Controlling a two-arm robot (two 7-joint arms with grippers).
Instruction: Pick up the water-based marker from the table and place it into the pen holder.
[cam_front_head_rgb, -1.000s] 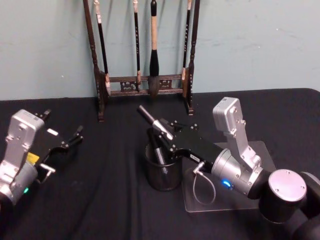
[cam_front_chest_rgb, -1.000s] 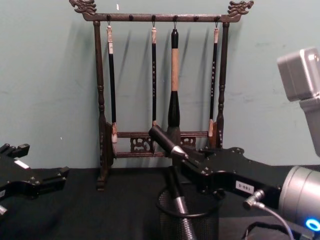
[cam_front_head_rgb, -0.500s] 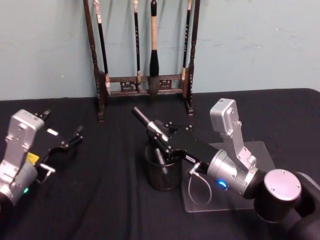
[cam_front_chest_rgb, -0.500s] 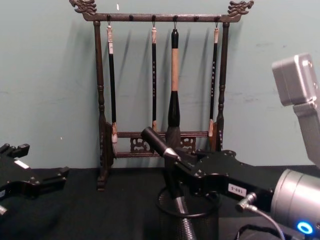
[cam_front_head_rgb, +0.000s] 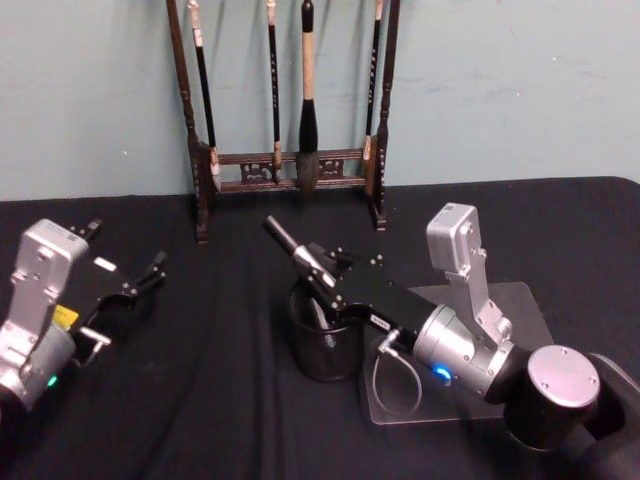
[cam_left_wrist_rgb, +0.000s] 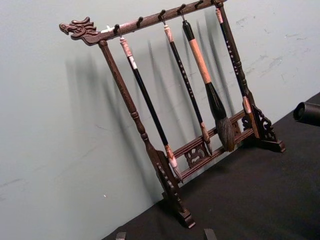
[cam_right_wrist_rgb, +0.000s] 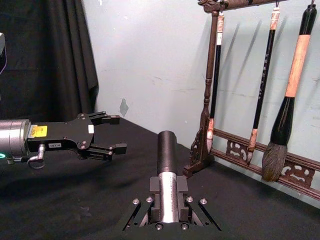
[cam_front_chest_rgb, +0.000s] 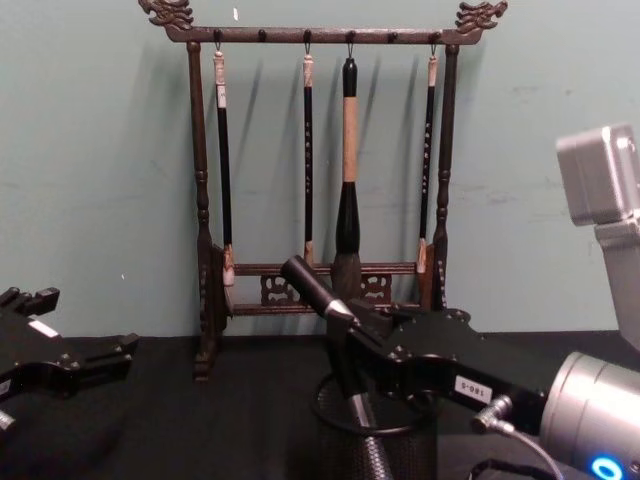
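The water-based marker (cam_front_head_rgb: 298, 251), black-capped with a silver barrel, is tilted with its cap up and to the left. My right gripper (cam_front_head_rgb: 322, 274) is shut on its barrel directly over the pen holder (cam_front_head_rgb: 325, 358), a small black mesh cup. Below the fingers, another marker stands inside the cup. From the chest, the marker (cam_front_chest_rgb: 306, 286), right gripper (cam_front_chest_rgb: 356, 326) and pen holder (cam_front_chest_rgb: 376, 446) line up the same way. The right wrist view shows the marker (cam_right_wrist_rgb: 167, 151) clamped between the fingers. My left gripper (cam_front_head_rgb: 128, 250) rests open at the far left, apart from everything.
A tall dark wooden brush rack (cam_front_head_rgb: 290, 160) with several hanging brushes stands at the back against the wall, behind the cup. A clear plastic plate (cam_front_head_rgb: 522, 300) lies on the black cloth under my right arm. Open cloth separates the left gripper from the cup.
My right gripper has shifted slightly left with the marker. The left arm has stayed still.
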